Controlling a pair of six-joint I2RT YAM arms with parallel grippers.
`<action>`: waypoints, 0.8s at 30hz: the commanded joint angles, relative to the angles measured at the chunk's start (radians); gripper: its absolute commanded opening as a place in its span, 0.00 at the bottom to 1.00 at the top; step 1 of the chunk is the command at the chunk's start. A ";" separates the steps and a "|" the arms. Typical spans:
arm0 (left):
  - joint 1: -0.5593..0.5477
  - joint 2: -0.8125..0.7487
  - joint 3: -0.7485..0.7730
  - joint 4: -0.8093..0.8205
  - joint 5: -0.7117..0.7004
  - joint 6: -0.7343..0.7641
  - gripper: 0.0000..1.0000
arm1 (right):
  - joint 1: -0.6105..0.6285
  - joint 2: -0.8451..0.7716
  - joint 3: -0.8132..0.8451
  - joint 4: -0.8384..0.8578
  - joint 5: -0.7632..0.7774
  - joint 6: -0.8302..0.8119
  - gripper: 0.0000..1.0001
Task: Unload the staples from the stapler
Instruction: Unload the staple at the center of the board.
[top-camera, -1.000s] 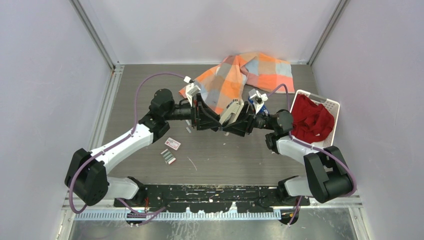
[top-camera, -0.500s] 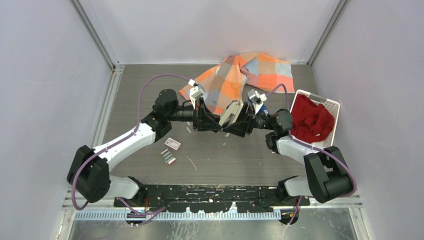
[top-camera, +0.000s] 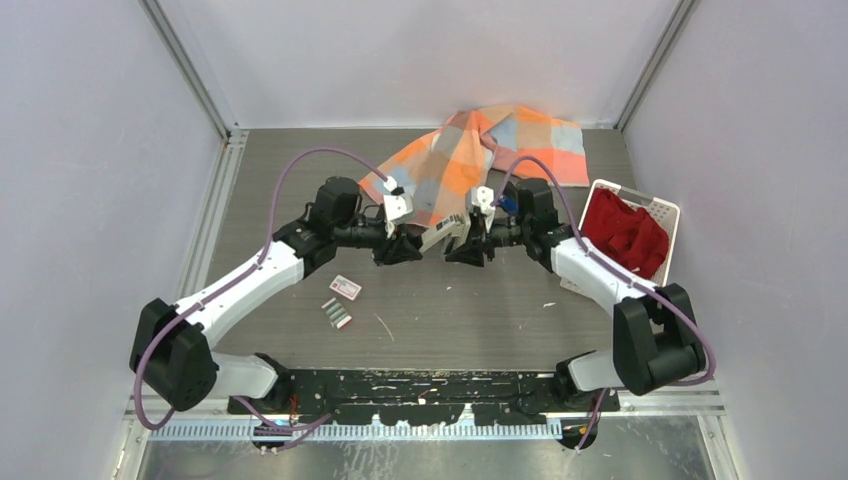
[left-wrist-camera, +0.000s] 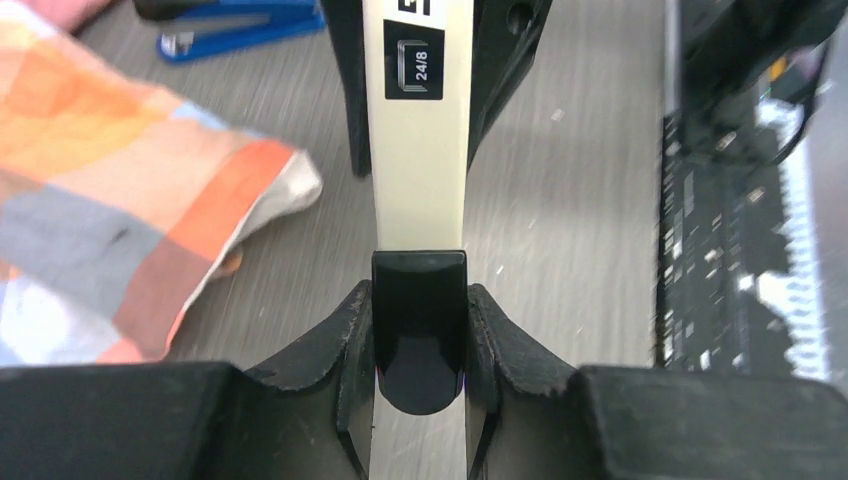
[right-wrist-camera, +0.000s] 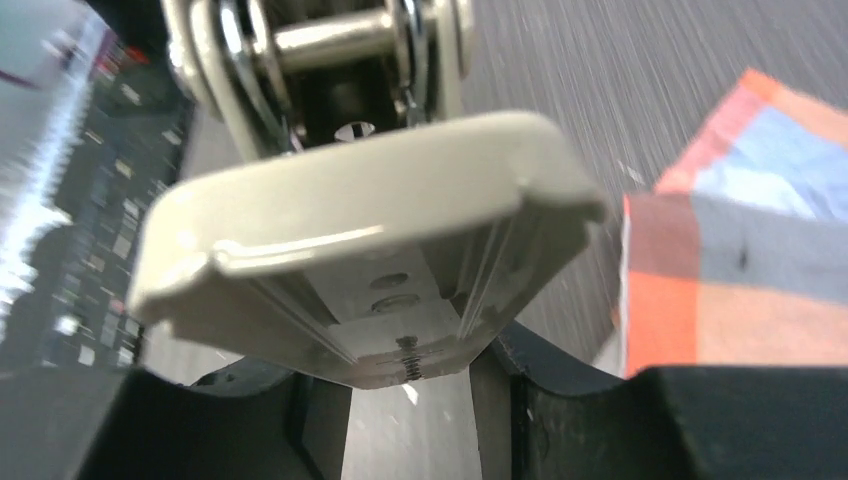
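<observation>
Several staples (top-camera: 335, 313) lie as short grey strips on the table (top-camera: 450, 310), nearest the arm bases and well apart from both pincers. Just beyond them sits a white-and-red packet (top-camera: 345, 288); its print is too small to read.

Further in, the two pincers meet head-on with a beige stapler (left-wrist-camera: 418, 150) bridging them. The left gripper (left-wrist-camera: 418, 300) is pressed together on the stapler's black end cap (left-wrist-camera: 418, 340), one finger flat against each side. The right gripper (right-wrist-camera: 410, 400) pinches the opposite end: its fingers (right-wrist-camera: 500, 390) flank the rounded beige base, and silver metal parts show past that. So the beige stapler is bent open between the two sets of fingertips, clamped at both ends.

On its beige top a small black label (left-wrist-camera: 414, 68) reads "24/8" in white. A second mark above it is cut off by the frame edge and cannot be read.

Beyond the right pincer, a blue stapler (left-wrist-camera: 240, 35) lies on the table, touched by neither gripper, next to an orange-and-grey checked cloth (left-wrist-camera: 120, 200). Off to the right a white basket (top-camera: 660, 210) holds red fabric (top-camera: 625, 240).
</observation>
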 joint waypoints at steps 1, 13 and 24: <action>0.003 0.063 0.048 -0.289 -0.034 0.339 0.00 | -0.030 0.088 0.074 -0.362 0.352 -0.454 0.01; 0.063 0.188 0.122 -0.481 -0.267 0.428 0.00 | -0.094 0.154 0.136 -0.472 0.612 -0.528 0.01; 0.063 0.212 0.164 -0.563 -0.393 0.434 0.00 | -0.092 0.137 0.146 -0.487 0.700 -0.520 0.01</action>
